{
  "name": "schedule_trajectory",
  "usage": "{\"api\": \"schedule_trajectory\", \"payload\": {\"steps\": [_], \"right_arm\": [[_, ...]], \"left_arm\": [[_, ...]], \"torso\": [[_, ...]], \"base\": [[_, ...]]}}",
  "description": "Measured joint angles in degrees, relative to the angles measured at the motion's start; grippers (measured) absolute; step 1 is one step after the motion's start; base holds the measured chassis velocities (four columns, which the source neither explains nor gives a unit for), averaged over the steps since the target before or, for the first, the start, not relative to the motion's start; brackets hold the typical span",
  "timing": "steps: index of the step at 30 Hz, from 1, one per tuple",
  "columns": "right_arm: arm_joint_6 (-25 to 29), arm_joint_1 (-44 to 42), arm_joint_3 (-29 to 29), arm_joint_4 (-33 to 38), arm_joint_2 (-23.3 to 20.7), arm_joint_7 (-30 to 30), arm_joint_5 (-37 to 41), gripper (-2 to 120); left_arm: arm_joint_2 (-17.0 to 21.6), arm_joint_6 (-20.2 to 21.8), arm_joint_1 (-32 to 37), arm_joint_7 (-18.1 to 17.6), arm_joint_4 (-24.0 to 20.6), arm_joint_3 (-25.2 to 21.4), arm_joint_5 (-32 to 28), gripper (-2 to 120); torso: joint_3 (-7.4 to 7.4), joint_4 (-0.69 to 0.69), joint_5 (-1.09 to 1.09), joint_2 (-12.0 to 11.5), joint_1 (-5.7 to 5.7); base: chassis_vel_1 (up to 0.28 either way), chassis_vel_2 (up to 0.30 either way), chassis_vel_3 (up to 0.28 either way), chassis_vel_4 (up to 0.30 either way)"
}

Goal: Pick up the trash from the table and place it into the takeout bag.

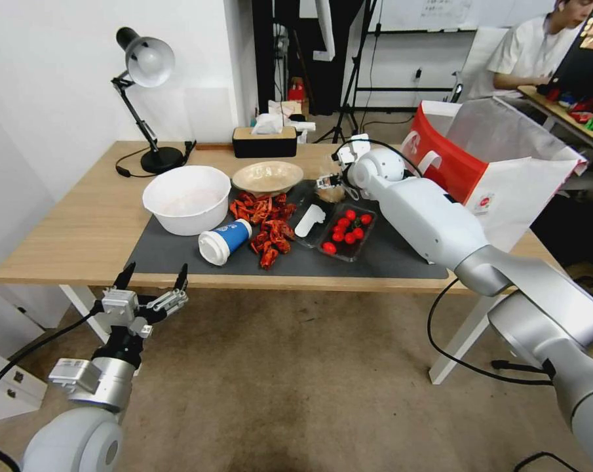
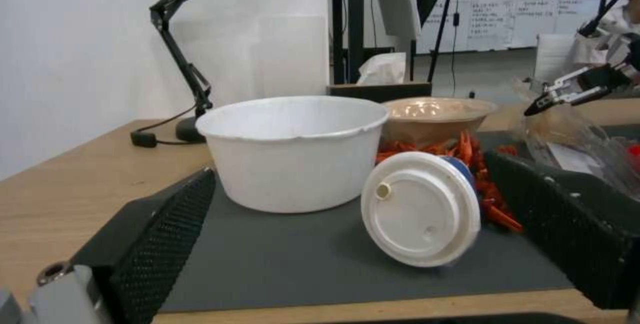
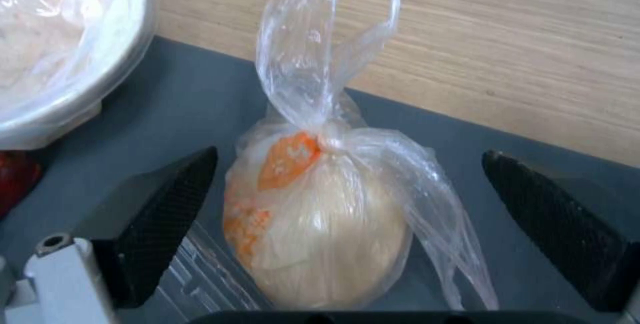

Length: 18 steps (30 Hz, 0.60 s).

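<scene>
takeout bag (image 1: 443, 164): a white mark on the red panel, not legible
blue-white lidded paper cup (image 1: 225, 241): white print, unreadable
whiteboard (image 2: 513, 11): handwritten lines, too blurred to be read

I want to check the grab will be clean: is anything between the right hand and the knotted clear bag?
Nothing visible. The right hand is open, its fingers on either side of the clear bag on the grey mat, with only bare gaps between. The left hand waits, open, in front of the table's near edge.

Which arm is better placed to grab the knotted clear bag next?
The right. Its claw is open, straddling the clear bag on the mat. The left claw hangs open off the table's near edge.
</scene>
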Motion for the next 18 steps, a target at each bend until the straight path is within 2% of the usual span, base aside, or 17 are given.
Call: {"api": "schedule_trajectory", "payload": {"steps": [18], "right_arm": [[-0.1, -0.1, 0.6, -2.4, 1.0, 0.3, 0.1, 100]], "left_arm": [[0.2, 0.0, 0.1, 0.0, -0.2, 0.1, 0.0, 100]], "torso": [[0.0, 0.0, 0.0, 0.0, 0.0]], "base": [[0.0, 0.0, 0.0, 0.0]]}}
